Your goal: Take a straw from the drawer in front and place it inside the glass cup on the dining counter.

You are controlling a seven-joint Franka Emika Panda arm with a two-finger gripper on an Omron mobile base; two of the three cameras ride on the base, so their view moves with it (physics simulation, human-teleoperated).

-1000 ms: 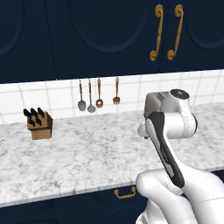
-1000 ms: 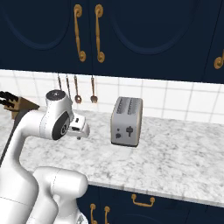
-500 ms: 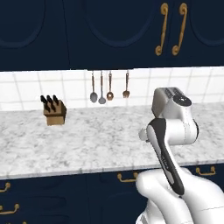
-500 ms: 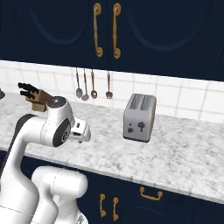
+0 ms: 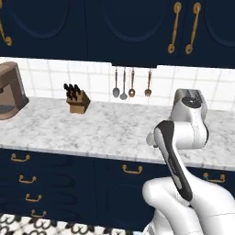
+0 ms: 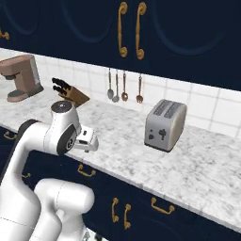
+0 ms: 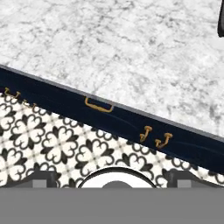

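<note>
- Tool (image 7: 113, 178): its two dark fingertips (image 7: 41, 178) stand wide apart at the bottom of the hand view, with nothing between them. It faces down over the near edge of the bench (image 7: 131, 48) and the patterned floor tiles (image 7: 52, 140).
- From the right base view the tool (image 6: 89, 140) hangs over the near edge of the marble bench (image 6: 188, 174), well left of the toaster (image 6: 164, 124).
- Drawer (image 5: 117, 173): shut, its navy front sits just under the bench edge, with a single curved brass handle (image 5: 132, 170). In the hand view the same drawer (image 7: 105, 114) lies below the tool, handle (image 7: 99, 105) toward the floor.
- Narrower stacked drawers (image 5: 32, 183) with small brass handles sit to its left.
- Far side of the bench: a knife block (image 5: 77, 98) and, further left, a brown appliance (image 5: 9, 92) against the tiled wall.
- Four utensils (image 5: 131, 85) hang on the wall right of the knife block.
- Navy upper cabinets (image 5: 92, 27) with long brass handles (image 5: 183, 27) run above.
</note>
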